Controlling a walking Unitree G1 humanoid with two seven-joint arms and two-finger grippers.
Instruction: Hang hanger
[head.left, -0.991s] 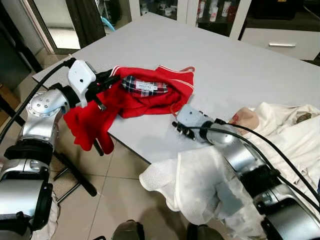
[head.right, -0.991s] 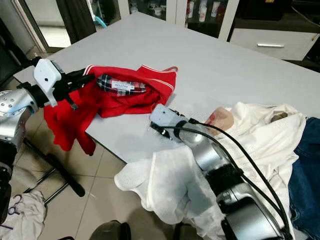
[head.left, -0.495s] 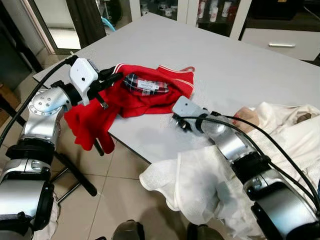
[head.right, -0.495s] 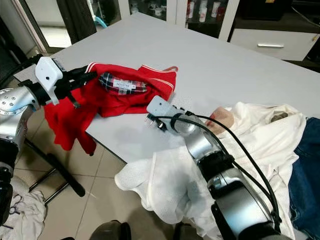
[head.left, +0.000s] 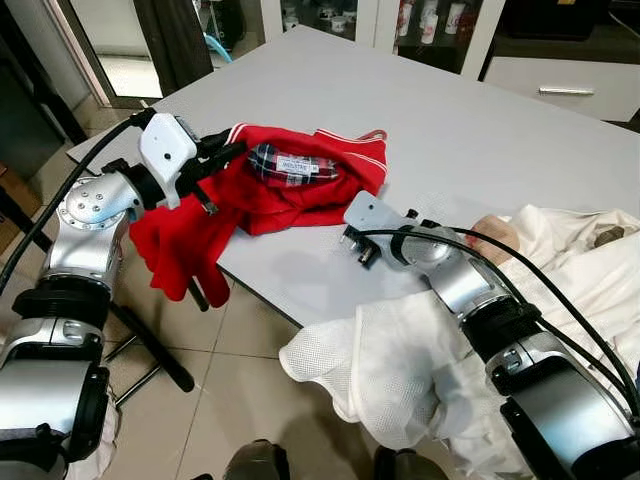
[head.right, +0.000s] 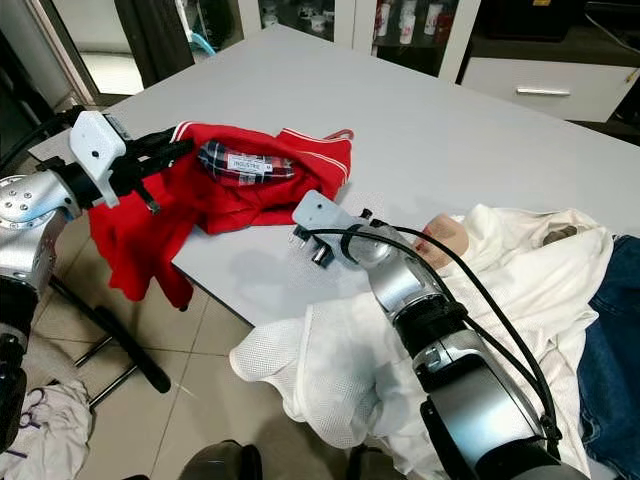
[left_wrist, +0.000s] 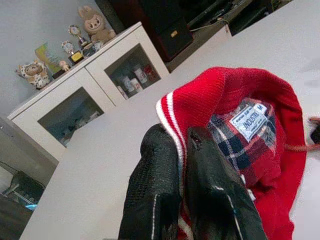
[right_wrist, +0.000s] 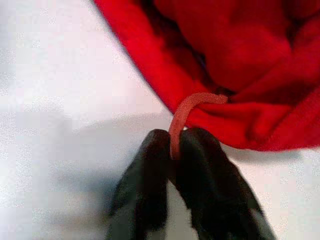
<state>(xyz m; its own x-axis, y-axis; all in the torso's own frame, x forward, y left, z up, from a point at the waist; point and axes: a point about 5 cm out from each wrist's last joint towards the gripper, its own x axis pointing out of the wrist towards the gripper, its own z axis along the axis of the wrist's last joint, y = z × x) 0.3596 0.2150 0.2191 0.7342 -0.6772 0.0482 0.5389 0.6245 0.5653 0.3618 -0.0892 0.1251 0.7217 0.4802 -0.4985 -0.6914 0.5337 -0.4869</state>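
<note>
On the grey table (head.left: 470, 130) lies one red sweater (head.left: 300, 195) with a plaid lining and one white label, part of it drooping over the table's edge. The left gripper (left_wrist: 181, 150) pinches the sweater's white-striped collar at that edge. The right gripper (right_wrist: 172, 145) is closed on one thin red hanger hook (right_wrist: 187, 112) that emerges from under the sweater's hem. One white garment (head.left: 400, 370) drapes over the right arm.

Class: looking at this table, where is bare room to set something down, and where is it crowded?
Free: the broad grey table behind the red garment, toward the cabinets. Crowded: the near edge, with left gripper and right gripper on the garment, white clothes heaped rightward.
</note>
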